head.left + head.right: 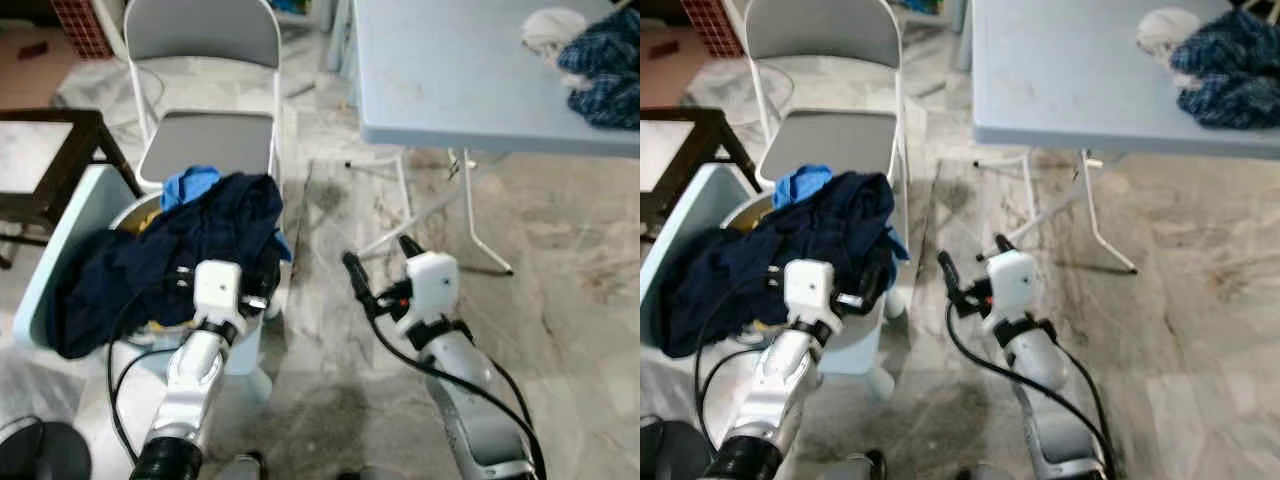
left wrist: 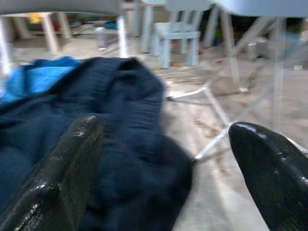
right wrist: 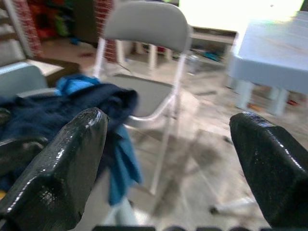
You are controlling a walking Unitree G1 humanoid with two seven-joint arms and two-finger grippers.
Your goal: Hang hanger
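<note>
Stood on a grey marbled floor [image 1: 560, 330]: a grey folding chair [image 1: 205, 130] ahead of the fingers, a pale blue folding table [image 1: 450, 80] beyond them to the right, a dark side table [image 1: 40, 160] at far left.

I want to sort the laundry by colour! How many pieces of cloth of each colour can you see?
Dark navy garment draped over the pale basket: 1
Bright blue cloth beside it: 1
Dark blue patterned cloth on the light blue folding table: 1
Whitish bundled cloth on that table: 1
Yellow cloth in the basket: 1
Total: 5 pieces of cloth
</note>
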